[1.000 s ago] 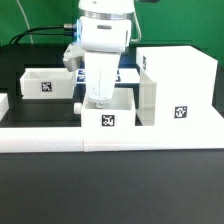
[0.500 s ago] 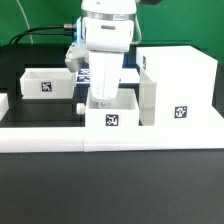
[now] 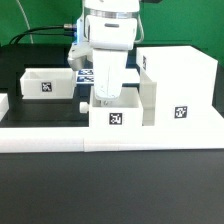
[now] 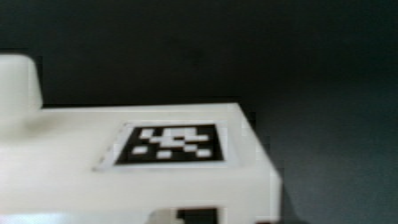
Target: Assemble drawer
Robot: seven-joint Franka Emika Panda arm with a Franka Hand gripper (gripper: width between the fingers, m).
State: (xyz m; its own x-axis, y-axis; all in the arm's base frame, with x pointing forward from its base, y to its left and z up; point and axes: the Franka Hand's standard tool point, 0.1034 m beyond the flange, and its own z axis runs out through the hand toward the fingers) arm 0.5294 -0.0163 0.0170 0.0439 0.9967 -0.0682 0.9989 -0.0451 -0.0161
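My gripper (image 3: 105, 96) reaches down into a small white open-top tray (image 3: 115, 117) and is shut on its wall. The tray has a tag on its front and a knob (image 3: 80, 105) at its left end. Its right end sits at the left side of the tall white hollow shell (image 3: 180, 85). A second small tray (image 3: 44, 82) rests further to the exterior view's left. In the wrist view, a white tagged surface (image 4: 173, 143) fills the lower picture, and the gripper (image 4: 201, 214) barely shows at the edge.
A long low white border rail (image 3: 110, 138) runs along the front of the black table. Tagged white pieces (image 3: 78, 72) lie behind the arm, partly hidden. Cables hang at the back left.
My gripper and the tray it holds have moved a little to the exterior view's right, toward the shell. The second tray and the shell have not moved.
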